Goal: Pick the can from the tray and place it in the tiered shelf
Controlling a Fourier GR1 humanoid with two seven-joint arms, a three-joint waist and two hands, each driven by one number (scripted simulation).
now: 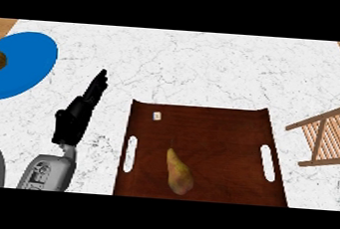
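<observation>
The tiered shelf [332, 139] is cut off at the right edge; the tray's [202, 114] near end is cropped below.

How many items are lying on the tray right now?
2. A yellow-brown pear lies near the middle of the brown tray, toward its near end. A small pale object sits near the tray's far left corner; what it is cannot be told.

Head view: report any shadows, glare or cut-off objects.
Head view: lighting is even, with no glare on the marble counter; the pear casts barely any shadow on the brown tray; the blue plate and wooden shelf are cut off by the side edges; the left hand looks foreshortened.
</observation>
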